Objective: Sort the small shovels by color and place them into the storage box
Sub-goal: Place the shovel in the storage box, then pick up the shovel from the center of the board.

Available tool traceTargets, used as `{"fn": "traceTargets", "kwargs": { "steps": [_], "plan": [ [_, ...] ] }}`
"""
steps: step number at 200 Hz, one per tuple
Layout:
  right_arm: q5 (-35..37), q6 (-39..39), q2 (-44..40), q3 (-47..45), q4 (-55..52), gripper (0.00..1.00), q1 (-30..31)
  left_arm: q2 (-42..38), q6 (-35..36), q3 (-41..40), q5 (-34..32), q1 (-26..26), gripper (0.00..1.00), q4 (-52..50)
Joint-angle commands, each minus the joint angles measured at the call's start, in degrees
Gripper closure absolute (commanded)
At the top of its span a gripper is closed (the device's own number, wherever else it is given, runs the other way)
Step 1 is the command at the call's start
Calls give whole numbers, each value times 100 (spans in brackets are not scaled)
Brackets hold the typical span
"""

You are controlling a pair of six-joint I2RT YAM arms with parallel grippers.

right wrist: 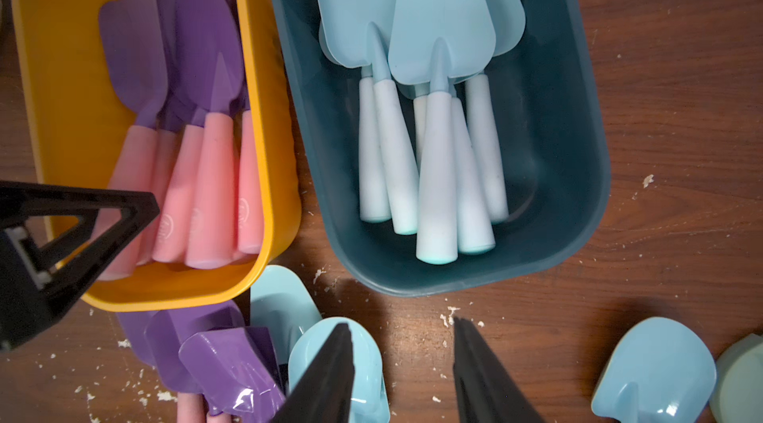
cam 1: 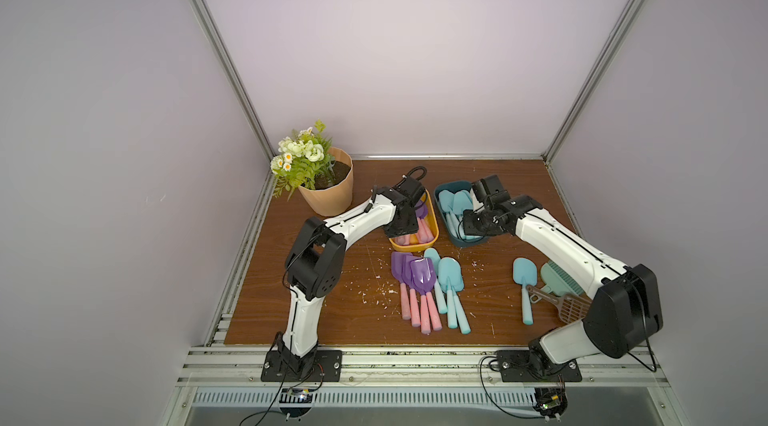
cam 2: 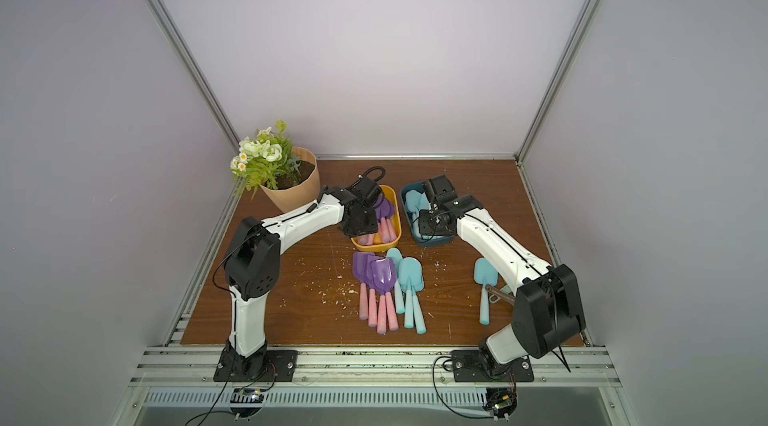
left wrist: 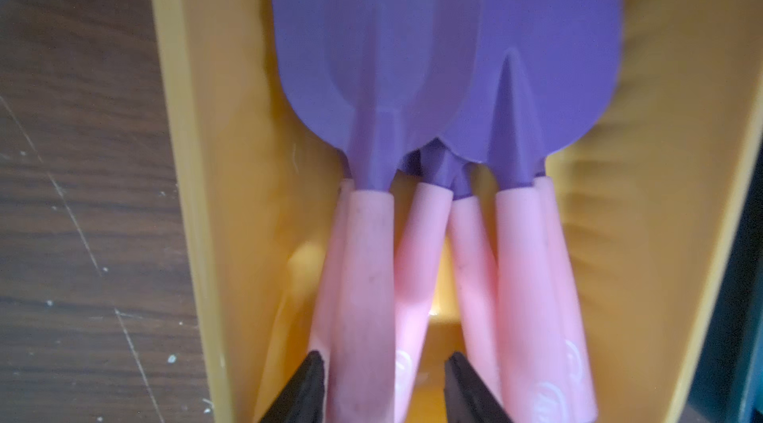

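1. Plain pale lilac-grey walls [cam 1: 407,50] close in three sides, softly and evenly lit.
2. Silver aluminium posts [cam 1: 221,50] run up the back corners.
3. The desk [cam 1: 494,311] is brown wood-grain, scratched, dotted with white specks [cam 1: 376,293].
4. Aluminium rails [cam 1: 415,361] edge its front.

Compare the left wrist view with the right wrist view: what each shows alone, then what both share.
Left wrist only: how the left gripper stands, jaws apart over the pink handles. Right wrist only: the aqua plastic shovels in the dark teal plastic box, loose shovels on the wooden table, the right gripper open over bare wood. Both: the yellow plastic box holding purple-bladed, pink-handled plastic shovels, and at least an edge of the dark teal box.
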Motion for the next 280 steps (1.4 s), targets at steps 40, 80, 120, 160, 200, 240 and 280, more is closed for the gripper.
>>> {"fn": "traceTargets", "kwargs": {
  "steps": [40,80,120,160,200,240,280],
  "plan": [
    [-742,178,-581,-862,-268,56,9,-897,-86,227,-615,-54,42,-34],
    [-1806,431,-1121,-1803,-339,57,651,-1534,-449,-664,-986,-309,41,211],
    [-1700,929,-1260,-2188,-460,57,1728,-1996,-701,-1627,-931,-326,41,551],
    [-1636,1156,-1309,-2577,-332,60,2002,-1883,-503,-1561,-808,-331,41,552],
    [-1755,1348,-1344,-2743,-133,64,2312,-1954,-544,-1633,-760,-331,41,582],
    [-1714,1420,-1201,-2608,-2,65,2707,-2200,-619,-1888,-789,-329,41,595],
    [-1692,1448,-928,-2766,271,65,2796,-2373,-661,-2017,-762,-331,41,586]
  ]
}}
